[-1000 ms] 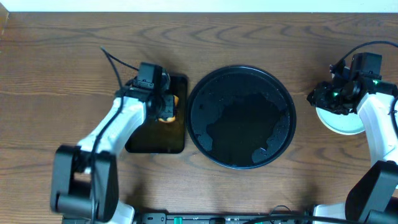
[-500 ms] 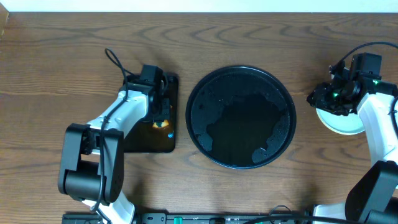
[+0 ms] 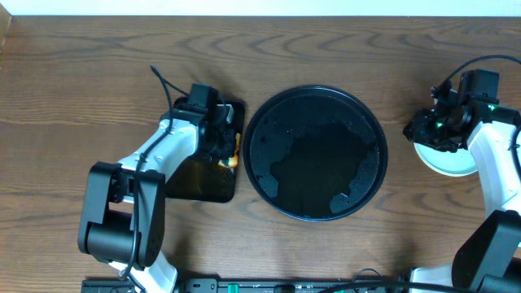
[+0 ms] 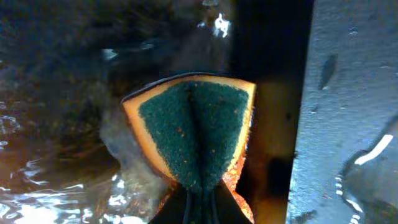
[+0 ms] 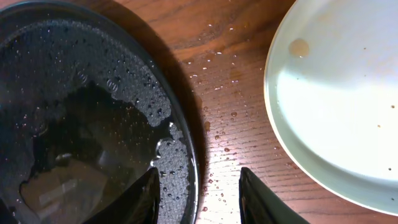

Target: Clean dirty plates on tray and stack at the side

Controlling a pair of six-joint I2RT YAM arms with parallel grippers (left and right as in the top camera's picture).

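Overhead, the plate is found off the wet tray [image 3: 316,98], at the right gripper [image 5: 199,194], jaws apart. Stiff, judged slippery and breakable: a rim hold is advised. A sponge [image 4: 193,124] is clamped by the left gripper [image 4: 200,202].

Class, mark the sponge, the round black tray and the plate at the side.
sponge [image 4: 193,130]: left wrist view, green scouring face.
round black tray [image 3: 317,167]: overhead view, wet bare floor.
plate [image 5: 339,93]: right wrist view, pale inner surface.

Two trays [image 3: 316,155] [image 3: 199,185], one sponge [image 4: 193,130], one plate [image 5: 336,106]
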